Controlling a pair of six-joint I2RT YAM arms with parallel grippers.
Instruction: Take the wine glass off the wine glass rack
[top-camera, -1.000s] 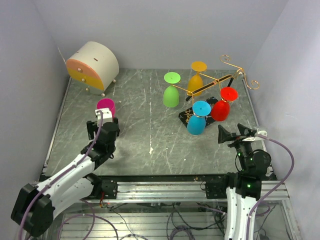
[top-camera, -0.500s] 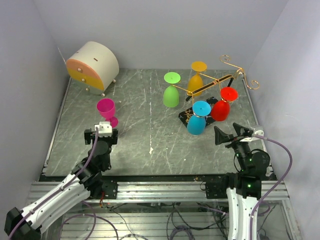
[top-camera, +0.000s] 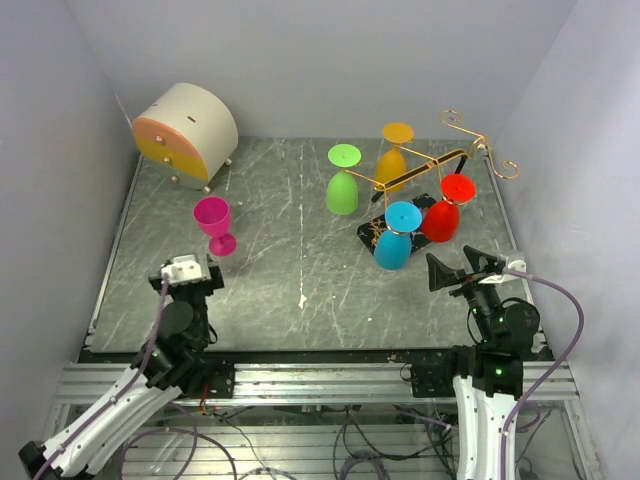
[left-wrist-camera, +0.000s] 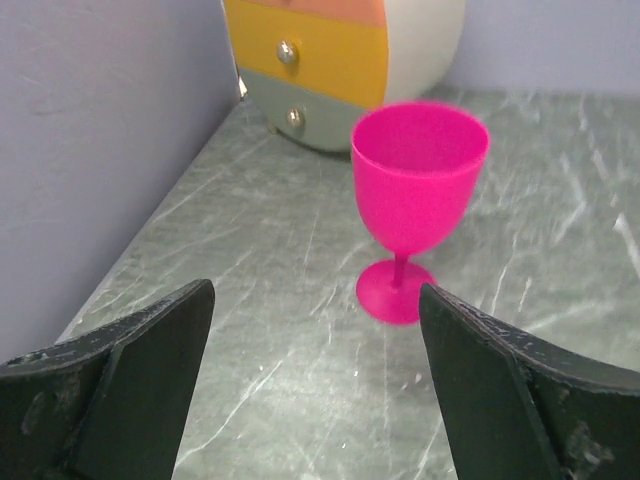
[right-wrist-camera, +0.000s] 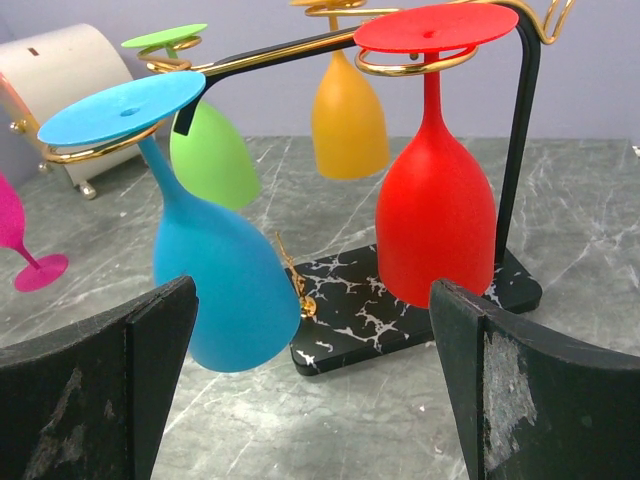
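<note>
The wine glass rack (top-camera: 428, 168) is gold wire on a black marbled base (right-wrist-camera: 400, 318) at the back right. Blue (top-camera: 394, 246), red (top-camera: 441, 216), green (top-camera: 342, 191) and orange (top-camera: 392, 162) glasses hang upside down from its hooks. A pink wine glass (top-camera: 214, 222) stands upright on the table at the left, apart from the rack. My left gripper (top-camera: 187, 278) is open and empty, a short way in front of the pink glass (left-wrist-camera: 418, 195). My right gripper (top-camera: 455, 263) is open and empty, just in front of the blue (right-wrist-camera: 225, 290) and red (right-wrist-camera: 435, 220) glasses.
A round white cabinet (top-camera: 185, 125) with orange, yellow and grey drawers stands at the back left, also in the left wrist view (left-wrist-camera: 340, 60). Walls close the table on the left, back and right. The table's metal front rail (top-camera: 320, 375) runs between the arm bases.
My left arm has drawn back toward the near edge, away from the pink glass, which stays upright on the table. My right gripper has edged slightly toward the rack.
</note>
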